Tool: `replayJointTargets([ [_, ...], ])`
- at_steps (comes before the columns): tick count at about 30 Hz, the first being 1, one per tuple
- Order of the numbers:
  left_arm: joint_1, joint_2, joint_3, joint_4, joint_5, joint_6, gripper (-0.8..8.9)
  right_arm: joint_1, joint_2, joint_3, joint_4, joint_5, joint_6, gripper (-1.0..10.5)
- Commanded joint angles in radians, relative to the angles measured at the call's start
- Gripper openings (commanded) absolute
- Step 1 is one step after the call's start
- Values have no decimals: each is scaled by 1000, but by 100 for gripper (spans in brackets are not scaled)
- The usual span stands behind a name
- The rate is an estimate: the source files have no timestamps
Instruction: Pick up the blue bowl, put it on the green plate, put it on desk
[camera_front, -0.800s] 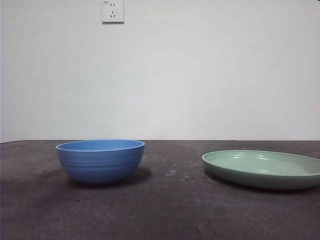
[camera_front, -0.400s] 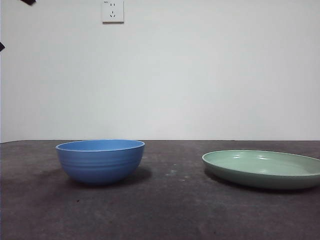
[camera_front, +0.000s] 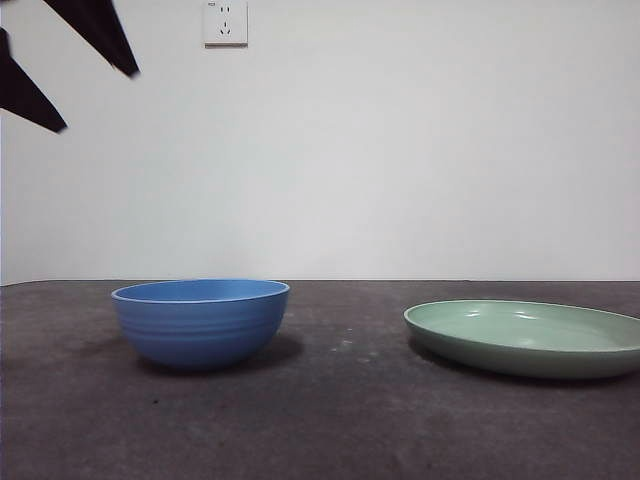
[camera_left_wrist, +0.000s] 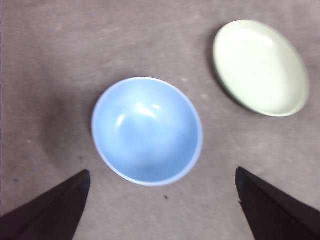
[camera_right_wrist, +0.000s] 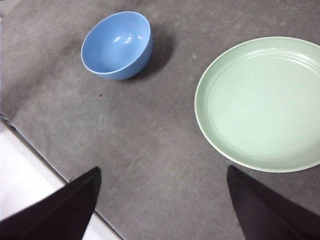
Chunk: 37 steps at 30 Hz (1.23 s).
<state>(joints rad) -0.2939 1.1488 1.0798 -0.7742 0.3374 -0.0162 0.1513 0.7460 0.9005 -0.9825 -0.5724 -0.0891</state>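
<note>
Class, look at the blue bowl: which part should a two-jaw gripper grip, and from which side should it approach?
Probably the rim of the blue bowl, from above: it stands upright and empty on the desk, so one jaw can go inside the wall, one outside.

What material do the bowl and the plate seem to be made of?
Bowl: likely glazed ceramic or hard plastic; smooth blue surface with faint ridges and soft highlights inside. Plate: the same kind of material, glossy pale green, with bright reflections on its face. The look alone cannot settle which.
</note>
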Motion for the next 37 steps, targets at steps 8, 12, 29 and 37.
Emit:
replayJointTargets([
  [8,-35,284,110,16,-132,0,463,4,4,17,10,2,11,404],
  [12,-35,380,110,40,-133,0,463,4,4,17,10,2,10,404],
  [29,-35,590,110,109,-140,-43,250,4,4,17,10,2,10,404],
  [37,-35,590,110,117,-139,-65,12,4,4,17,11,4,10,404],
])
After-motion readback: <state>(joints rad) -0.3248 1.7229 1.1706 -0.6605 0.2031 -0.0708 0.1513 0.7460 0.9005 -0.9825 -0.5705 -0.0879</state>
